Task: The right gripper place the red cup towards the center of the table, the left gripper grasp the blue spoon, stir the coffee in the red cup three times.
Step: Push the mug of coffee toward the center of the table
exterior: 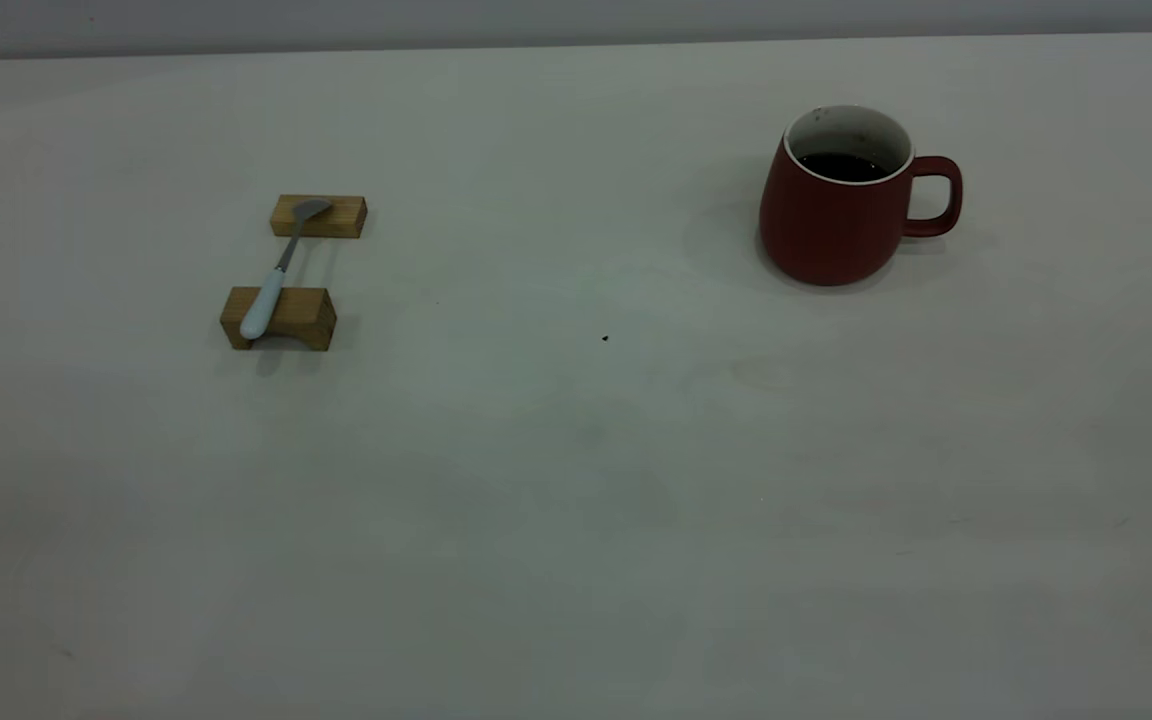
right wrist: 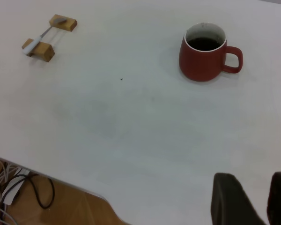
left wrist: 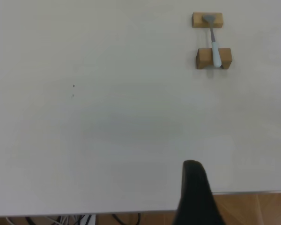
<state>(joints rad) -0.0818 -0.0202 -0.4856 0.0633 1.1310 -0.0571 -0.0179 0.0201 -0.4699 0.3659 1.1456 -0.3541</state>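
The red cup (exterior: 836, 215) (right wrist: 201, 58) stands upright at the far right of the table (exterior: 576, 500), its handle pointing right, with dark coffee (exterior: 844, 166) inside. The blue spoon (exterior: 271, 290) (left wrist: 215, 49) lies across two tan wooden blocks on the left, its bowl on the farther one. Neither gripper shows in the exterior view. My left gripper (left wrist: 243, 192) hangs over the table's near edge, far from the spoon; one dark finger (left wrist: 193, 187) shows, with nothing beside it. My right gripper (right wrist: 255, 197) is open and empty, well short of the cup.
The two wooden blocks (exterior: 318, 216) (exterior: 281, 318) hold the spoon off the table. A tiny dark speck (exterior: 605, 338) marks the middle of the table. The table's edge, wooden floor and cables (right wrist: 18, 187) show in the wrist views.
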